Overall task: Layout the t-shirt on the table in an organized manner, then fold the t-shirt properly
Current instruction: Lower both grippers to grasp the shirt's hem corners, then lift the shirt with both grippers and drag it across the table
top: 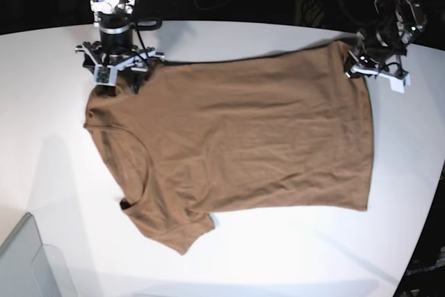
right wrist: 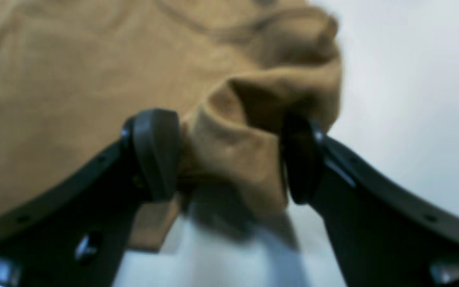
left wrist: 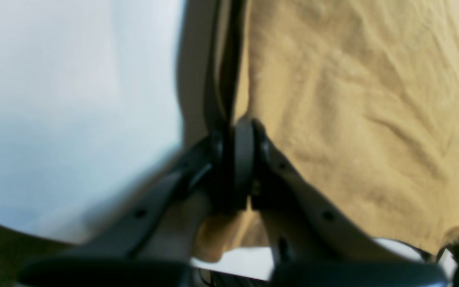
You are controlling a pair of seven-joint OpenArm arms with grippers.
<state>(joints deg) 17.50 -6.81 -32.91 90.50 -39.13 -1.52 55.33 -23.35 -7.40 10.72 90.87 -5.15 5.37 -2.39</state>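
While the brown t-shirt (top: 243,151) lies spread nearly flat on the white table (top: 42,172), the left gripper (left wrist: 235,159) pinches its hem corner with fingers pressed together, and the right gripper (right wrist: 229,155) stands spread apart, a bunched sleeve fold between its pads (right wrist: 155,153).

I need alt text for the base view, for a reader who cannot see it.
A brown t-shirt lies spread almost flat on a white table, collar toward the picture's left. The right gripper is at the shirt's upper left corner, near a sleeve, and the left gripper is at its upper right corner, at the hem.
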